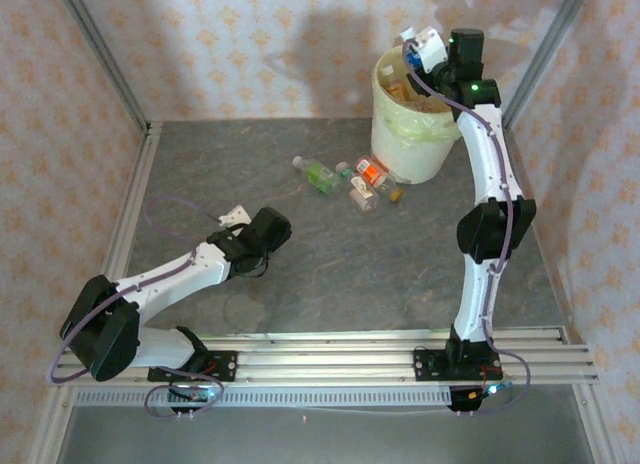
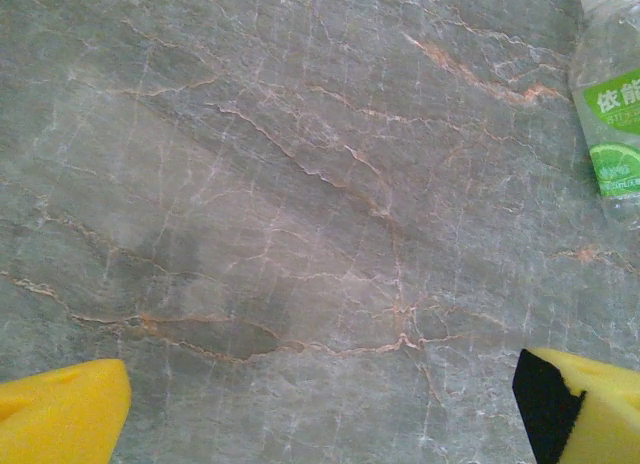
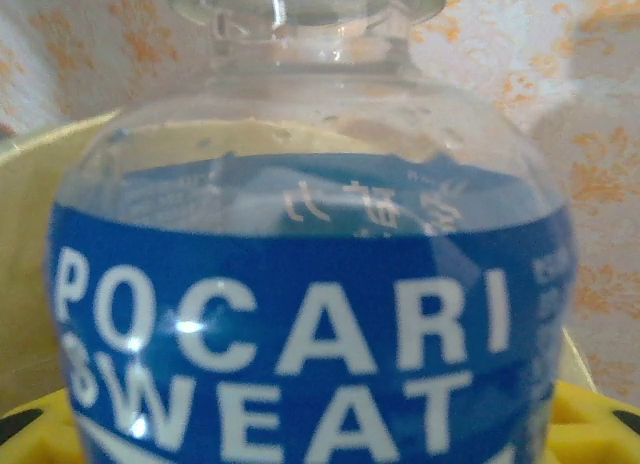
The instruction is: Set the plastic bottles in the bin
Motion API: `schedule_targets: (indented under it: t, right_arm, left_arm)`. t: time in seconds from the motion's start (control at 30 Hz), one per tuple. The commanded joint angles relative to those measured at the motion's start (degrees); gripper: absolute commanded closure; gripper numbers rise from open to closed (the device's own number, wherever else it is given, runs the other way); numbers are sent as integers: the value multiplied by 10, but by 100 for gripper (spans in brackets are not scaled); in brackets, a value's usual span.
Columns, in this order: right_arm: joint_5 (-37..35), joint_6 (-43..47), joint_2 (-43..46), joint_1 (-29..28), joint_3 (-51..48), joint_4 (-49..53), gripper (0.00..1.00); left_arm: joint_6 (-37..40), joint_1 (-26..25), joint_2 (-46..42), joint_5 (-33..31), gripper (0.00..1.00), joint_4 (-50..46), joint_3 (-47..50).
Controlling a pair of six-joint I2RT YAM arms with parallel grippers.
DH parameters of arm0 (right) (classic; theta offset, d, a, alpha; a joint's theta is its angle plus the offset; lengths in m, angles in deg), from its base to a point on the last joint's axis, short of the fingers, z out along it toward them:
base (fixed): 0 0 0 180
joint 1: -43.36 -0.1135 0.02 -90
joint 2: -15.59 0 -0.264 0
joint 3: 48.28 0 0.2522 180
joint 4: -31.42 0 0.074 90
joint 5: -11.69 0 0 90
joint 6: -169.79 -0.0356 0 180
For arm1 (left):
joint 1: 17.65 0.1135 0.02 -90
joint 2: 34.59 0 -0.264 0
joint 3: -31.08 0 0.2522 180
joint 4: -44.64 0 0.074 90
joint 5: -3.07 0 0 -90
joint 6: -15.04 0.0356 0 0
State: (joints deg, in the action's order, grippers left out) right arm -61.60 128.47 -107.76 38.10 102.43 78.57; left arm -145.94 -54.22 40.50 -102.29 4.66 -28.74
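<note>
While the right fingers (image 3: 598, 429) hold a blue-labelled bottle (image 1: 412, 46) pinched between them above the rim of the bin (image 1: 405, 149), the left fingers (image 2: 60, 414) stand wide apart, low over the bare tabletop (image 1: 330, 274). That tabletop is grey and stone-like, veined with thin pinkish cracks. A green-labelled bottle (image 1: 318, 174) lies on it beyond the left fingers, and a few more bottles (image 1: 370, 184) lie clustered at the bin's foot. The bin stands against the far wall, right of centre. Cream walls (image 1: 250, 44) patterned with orange flowers enclose the space, with metal posts (image 1: 100, 49) at the corners.
</note>
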Motion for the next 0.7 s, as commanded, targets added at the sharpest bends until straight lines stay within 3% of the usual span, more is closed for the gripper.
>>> schedule_targets:
  t: [0.0,0.1,0.2,0.33,0.67]
  right_arm:
    - [-25,66,-22,-5,26,-54,42]
    - [-33,75,-47,-5,39,-92,36]
    - [-64,62,-61,-5,58,-124,21]
    - [-49,22,-47,-5,67,-114,8]
    - [-30,-210,20,0,69,-93,1]
  left_arm:
    - [-11,6,-6,-31,0,-20,0]
    - [-9,7,3,-28,0,-22,-8]
    - [-8,7,10,-24,0,-21,-15]
    - [-10,7,16,-21,0,-15,-13]
    - [-1,7,26,-4,0,-2,-16]
